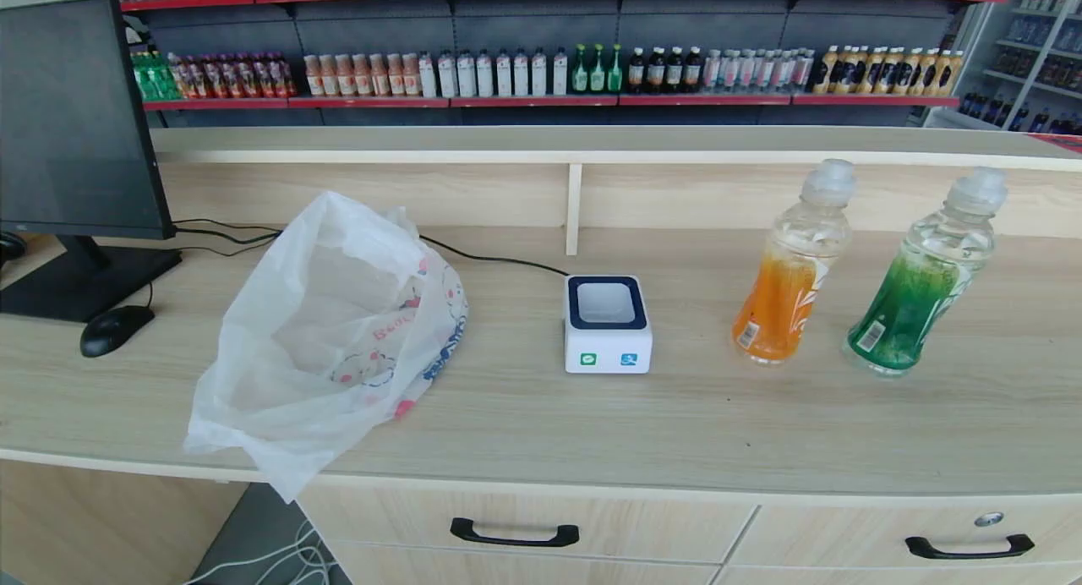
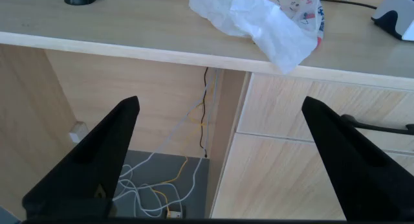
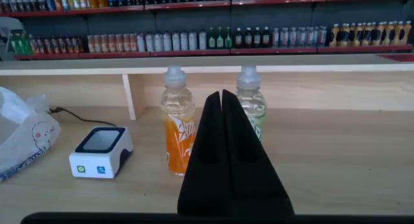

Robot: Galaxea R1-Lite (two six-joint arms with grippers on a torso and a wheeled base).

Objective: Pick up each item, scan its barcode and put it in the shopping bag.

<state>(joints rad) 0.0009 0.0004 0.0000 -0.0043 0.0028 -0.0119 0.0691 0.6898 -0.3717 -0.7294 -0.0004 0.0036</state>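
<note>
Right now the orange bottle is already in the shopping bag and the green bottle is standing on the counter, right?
No. The orange bottle is not in the shopping bag; it stands on the counter too, right beside the green bottle. The head view shows it.

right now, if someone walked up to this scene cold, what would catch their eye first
On the right side of the counter two drink bottles stand upright, close together but not touching: an orange bottle and, to its right, a green bottle. Left of them, mid-counter, sits the small white scanner. Further left the white shopping bag lies open and slumped, one corner hanging over the front edge.
</note>
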